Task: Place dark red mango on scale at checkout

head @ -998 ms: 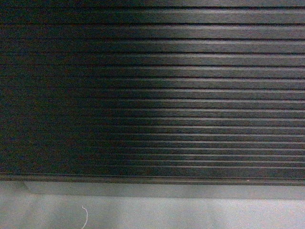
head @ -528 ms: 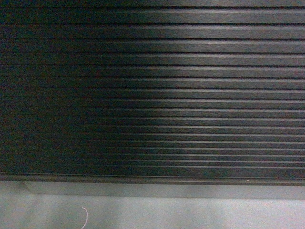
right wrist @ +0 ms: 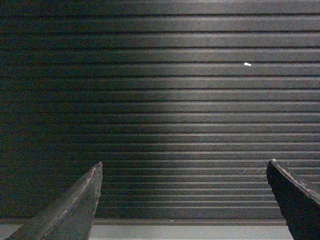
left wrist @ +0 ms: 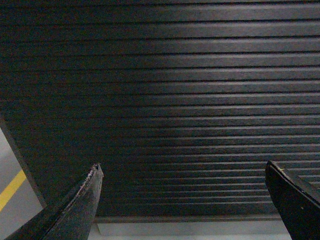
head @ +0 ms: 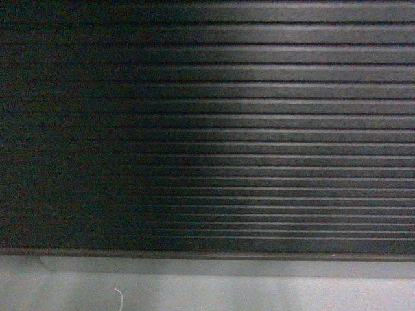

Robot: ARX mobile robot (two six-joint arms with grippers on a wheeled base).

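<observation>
Sliding lower in head view, the checkout (head: pixel 259 129) panel fills every lens; both grippers (left wrist: pixel 182 200) (right wrist: pixel 182 200) gape empty, so rise squarely.

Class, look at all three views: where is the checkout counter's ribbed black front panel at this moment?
The ribbed black front panel fills nearly all three views, directly ahead, ending just above the grey floor along the bottom edge.

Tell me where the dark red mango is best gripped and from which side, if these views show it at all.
No grip can be judged: the dark red mango appears in no view. All three cameras face the ribbed black front of the checkout, with a strip of floor below. The left gripper and right gripper have their fingers spread wide with nothing between them.
</observation>
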